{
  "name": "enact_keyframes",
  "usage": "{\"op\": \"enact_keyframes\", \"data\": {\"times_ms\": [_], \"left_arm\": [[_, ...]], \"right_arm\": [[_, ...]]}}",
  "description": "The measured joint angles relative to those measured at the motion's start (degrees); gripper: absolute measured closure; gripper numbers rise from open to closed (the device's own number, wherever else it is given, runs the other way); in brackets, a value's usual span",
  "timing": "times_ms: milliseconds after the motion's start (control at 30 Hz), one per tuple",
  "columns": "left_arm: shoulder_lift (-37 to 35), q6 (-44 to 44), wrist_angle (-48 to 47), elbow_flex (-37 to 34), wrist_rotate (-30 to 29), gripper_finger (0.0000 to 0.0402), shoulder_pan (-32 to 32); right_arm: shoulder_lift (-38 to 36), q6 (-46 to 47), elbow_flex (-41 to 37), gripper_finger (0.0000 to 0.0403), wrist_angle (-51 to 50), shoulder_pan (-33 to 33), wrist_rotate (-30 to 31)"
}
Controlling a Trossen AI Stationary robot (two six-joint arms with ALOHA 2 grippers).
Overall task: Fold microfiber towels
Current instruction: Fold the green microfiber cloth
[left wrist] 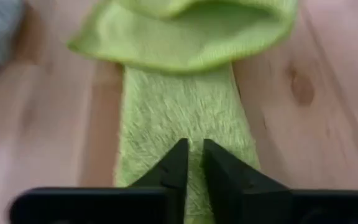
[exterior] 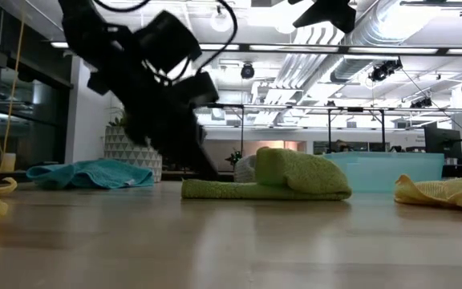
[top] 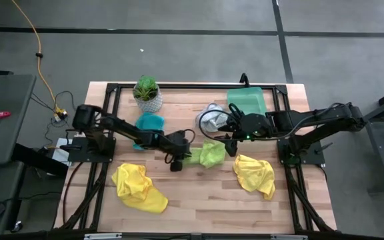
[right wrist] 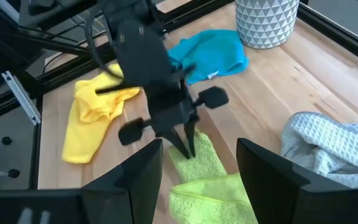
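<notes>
High view: left gripper (top: pixel 177 164) sits just left of frame centre, at the left edge of the lime towel (top: pixel 209 154). In the left wrist view the two fingers (left wrist: pixel 178 167) stand nearly together over a flat strip of the lime towel (left wrist: pixel 185 118), with only a thin gap between them; they are not yet closed on the cloth, and a firm hold on the fabric cannot be confirmed. The far part of the cloth is folded up into a loose pocket at the top of that frame.

Low view: the lime towel (exterior: pixel 271 183) lies at centre frame on the table (exterior: pixel 231 241), a flat layer with a rolled hump on top to the right; the left arm comes down to its left end.

Right gripper (top: pixel 231 147) hovers just right of centre in the high view, close to the lime towel's right side, fingers spread and holding nothing. The right wrist view shows its two fingers (right wrist: pixel 143 168) wide apart at the bottom of frame, with the left gripper (right wrist: pixel 185 146) beyond them.

Other towels, high view: teal (top: pixel 150 123) upper left of centre, next to the plant (top: pixel 147 93); grey-white (top: pixel 211 117) above centre, beside the green tray (top: pixel 248 101); one yellow (top: pixel 137 188) lower left; another yellow (top: pixel 255 174) lower right.
</notes>
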Motion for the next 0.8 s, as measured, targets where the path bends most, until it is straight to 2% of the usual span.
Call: {"op": "enact_keyframes", "data": {"times_ms": [67, 267, 400, 500, 600, 700, 800], "left_arm": [[1.6, -1.0, -0.4, 0.1, 0.1, 0.0395, -0.3], [1.0, -0.5, -8.2, 0.3, 0.4, 0.0399, -1.4], [-1.9, 5.3, -15.9, 0.2, 0.5, 0.0400, -1.5], [-4.7, 10.0, -22.4, -0.1, 0.4, 0.0401, -0.7], [-7.2, 13.8, -28.2, -0.2, 0.4, 0.0401, 0.5], [-8.2, 14.9, -30.9, -0.2, 0.4, 0.0401, 1.6], [-8.7, 11.8, -30.9, -0.3, 0.4, 0.0401, 2.3]], "right_arm": [[0.0, 1.9, 0.0, 0.0206, 0.0, -0.1, 1.0], [1.0, 10.3, 0.0, 0.0206, 0.0, -0.3, 5.6], [5.2, 13.9, 0.0, 0.0206, -0.1, -0.3, 2.7], [10.4, 14.6, 0.0, 0.0206, 0.2, -0.2, -1.2], [16.0, 14.4, 0.0, 0.0206, 0.5, -0.2, -2.6], [21.0, 14.3, 0.0, 0.0206, 1.5, -0.5, -2.8], [25.3, 12.6, 0.0, 0.0206, 5.4, -0.8, -3.1]]}}
